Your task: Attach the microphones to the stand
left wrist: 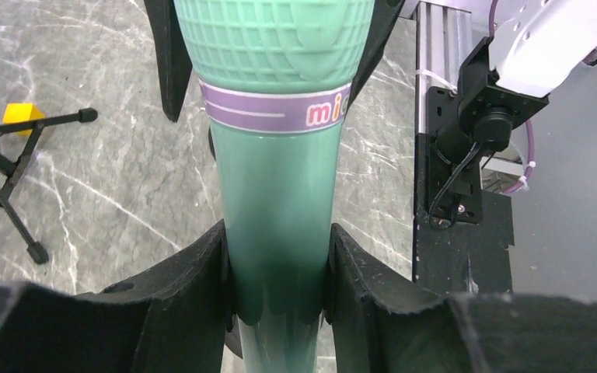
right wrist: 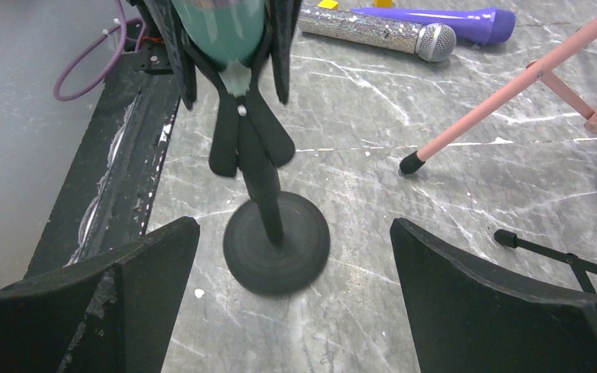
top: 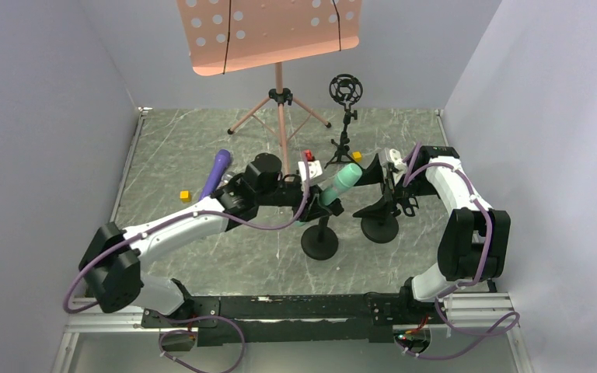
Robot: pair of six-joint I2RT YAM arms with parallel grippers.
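**Left pincer** (left wrist: 277, 268): closed on the handle of the mint green plastic stick microphone (left wrist: 276, 179). Both black fingers (left wrist: 194, 287) press the handle's sides, below its purple lettered band. The ribbed head projects past the fingertips.

**Directly beneath the left pincer:** black forked clip (right wrist: 245, 144) on a black round-based table stand (right wrist: 277, 249). The microphone's tail end reaches the top of the clip. Whether it is seated there cannot be told.

**Right pincer** (right wrist: 291, 233): jaws spread wide, holding nothing. It is just beside the left pincer and faces that stand.

**Below the right pincer:** second black round-based stand (top: 379, 229), with nothing on it.

**Beyond the left pincer, lying flat:** glittery silver microphone with grey mesh head (right wrist: 373, 27). The purple stick microphone (right wrist: 435, 15) is just behind it. Both are well apart from either stand.

**Farther out:**
- A small black tripod (left wrist: 8, 171) carries a black ring-shaped shock mount (top: 346, 89).
- A yellow cube (left wrist: 22, 115) sits near one tripod leg.
- A pink perforated music stand (top: 268, 31) is at the rear. One rubber-tipped leg (right wrist: 497, 109) reaches towards the right pincer.

**Supporting surface:** grey veined marble-pattern tabletop (top: 186, 140).
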